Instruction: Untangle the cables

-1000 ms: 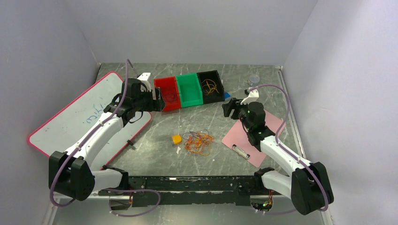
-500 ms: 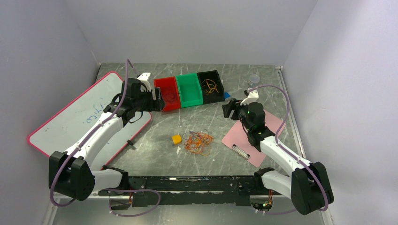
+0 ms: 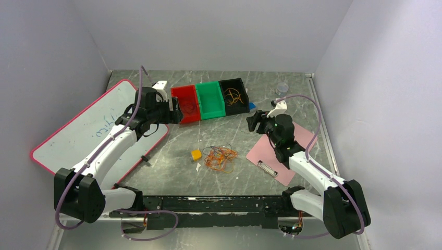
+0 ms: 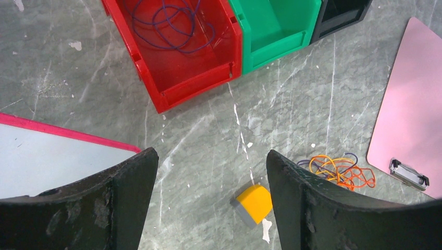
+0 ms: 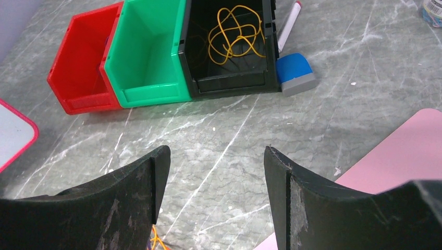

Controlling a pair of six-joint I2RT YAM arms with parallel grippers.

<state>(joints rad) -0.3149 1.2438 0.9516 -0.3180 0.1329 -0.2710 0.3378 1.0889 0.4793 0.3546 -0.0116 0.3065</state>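
The cables (image 3: 220, 158) lie as a small tangle of orange, yellow and dark loops on the grey table, in front of the bins; they also show at the right of the left wrist view (image 4: 339, 171). A purple cable (image 4: 172, 23) lies in the red bin (image 3: 186, 104). A yellow cable (image 5: 235, 32) lies in the black bin (image 3: 234, 96). My left gripper (image 3: 177, 112) is open and empty, near the red bin's front. My right gripper (image 3: 252, 121) is open and empty, right of the bins, above bare table.
A green bin (image 3: 211, 99) stands between the red and black ones. A yellow block (image 3: 196, 154) lies left of the tangle. A pink clipboard (image 3: 281, 151) lies at the right, a whiteboard (image 3: 88, 130) at the left. A blue eraser (image 5: 294, 73) and a marker (image 5: 289, 23) lie by the black bin.
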